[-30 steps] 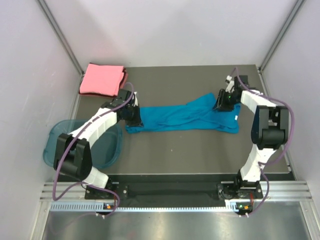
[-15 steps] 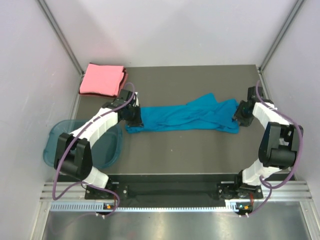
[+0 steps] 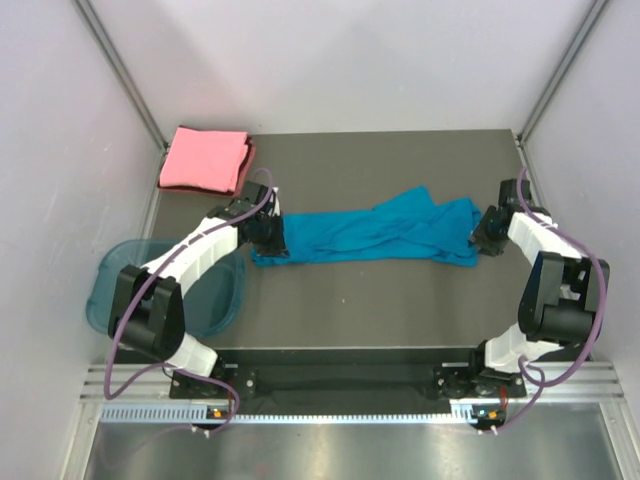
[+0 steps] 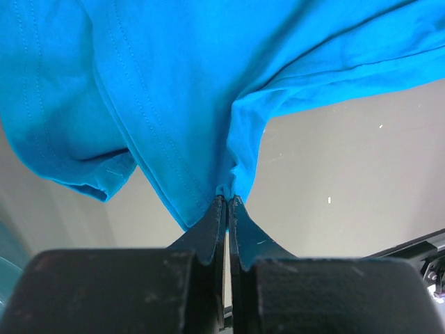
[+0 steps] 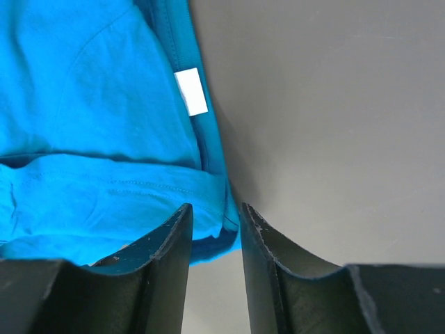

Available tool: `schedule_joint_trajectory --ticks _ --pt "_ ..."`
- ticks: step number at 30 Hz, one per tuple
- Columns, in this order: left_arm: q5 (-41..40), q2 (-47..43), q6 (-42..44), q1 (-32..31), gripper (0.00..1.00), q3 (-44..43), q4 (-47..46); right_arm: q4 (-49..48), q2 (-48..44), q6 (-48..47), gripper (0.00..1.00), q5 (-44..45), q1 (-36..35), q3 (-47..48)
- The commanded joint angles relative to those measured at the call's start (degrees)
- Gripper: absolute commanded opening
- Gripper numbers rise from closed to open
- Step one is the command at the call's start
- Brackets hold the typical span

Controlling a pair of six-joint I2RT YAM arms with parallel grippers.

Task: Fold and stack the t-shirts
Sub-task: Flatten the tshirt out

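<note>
Teal t-shirt (image 3: pixel 365 235) strung across mid tabletop (image 3: pixel 400 300), pink t-shirt (image 3: pixel 205 158) folded at far-left corner — left gripper (image 4: pixel 226 202) jaws pinched tight on teal's end, likely anchoring it, right gripper (image 5: pixel 215 212) jaws part-open astride the opposite hem, gripping nothing yet

Dark grey table (image 3: pixel 400 300), flat, dull top. Plain pale wall behind (image 3: pixel 340 60), faint purple tint. Same pale wall on left (image 3: pixel 45 150) and on right (image 3: pixel 605 150). Thin grey metal post in each back corner, left one (image 3: pixel 120 70), right one (image 3: pixel 562 68), both slanting in top view. Black bar (image 3: pixel 340 380) along near table edge. Silver rail (image 3: pixel 340 412) just below it. Shiny metal sheet (image 3: pixel 340 450) lowest, maybe floor, hard to tell. Light soft and even, shadows weak.
</note>
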State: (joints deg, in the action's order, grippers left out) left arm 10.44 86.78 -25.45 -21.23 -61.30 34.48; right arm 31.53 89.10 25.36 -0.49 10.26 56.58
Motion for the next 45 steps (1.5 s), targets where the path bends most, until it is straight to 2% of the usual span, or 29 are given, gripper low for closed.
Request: schedule_joint_trajectory --ticks 1,8,18,23,30,32,34,35,37,39,42,45 --pt "-0.85 -0.91 -0.12 -0.3 0.0 0.48 -1.87 -2.08 -2.18 0.48 0.34 0.14 0.46 0.11" --pt "-1.47 -1.44 -0.21 -0.39 0.0 0.3 -1.44 -3.23 -1.39 1.35 0.32 -0.04 0.11 -0.85" --pt "-1.47 -1.79 -0.74 -0.47 0.0 1.18 -1.87 -4.46 0.55 1.35 0.24 -0.39 -1.12 -1.56" --pt "-1.38 -1.7 -1.0 -0.65 0.0 1.09 -1.87 -4.9 0.81 1.62 0.29 -0.3 -1.03 -2.52" --pt "-1.47 -2.41 -1.79 -1.27 0.0 1.53 -2.22 -5.51 1.78 2.14 0.29 -1.0 -1.38 -2.88" --pt "-1.47 -2.41 -1.88 -1.44 0.0 1.62 -2.22 -6.13 1.61 2.32 0.27 -0.92 -1.47 -3.14" --pt "-1.65 -2.49 -1.97 -1.53 0.0 1.62 -2.22 -6.57 1.43 1.97 0.2 0.13 -1.47 -2.88" --pt "-1.82 -2.5 -1.97 -1.53 0.0 1.62 -2.31 -6.83 1.08 1.62 0.14 0.14 -1.47 -2.53" --pt "-2.09 -2.32 -1.97 -1.53 0.0 1.36 -2.22 -8.84 0.38 0.48 0.06 2.05 -1.47 -2.61" --pt "-2.61 -2.32 -2.67 -1.53 0.0 0.74 -1.7 -15.05 -2.6 -0.66 0.0 2.16 -1.39 -4.54" --pt "-5.76 -3.72 -5.3 -1.53 0.0 -1.8 -0.3 -18.86 -8.93 -1.98 0.0 1.02 -1.3 -4.29" --pt "-9.89 -5.31 -5.49 -1.44 0.0 -9.08 1.98 -19.84 -13.77 -3.56 0.0 -2.4 -1.38 3.78"
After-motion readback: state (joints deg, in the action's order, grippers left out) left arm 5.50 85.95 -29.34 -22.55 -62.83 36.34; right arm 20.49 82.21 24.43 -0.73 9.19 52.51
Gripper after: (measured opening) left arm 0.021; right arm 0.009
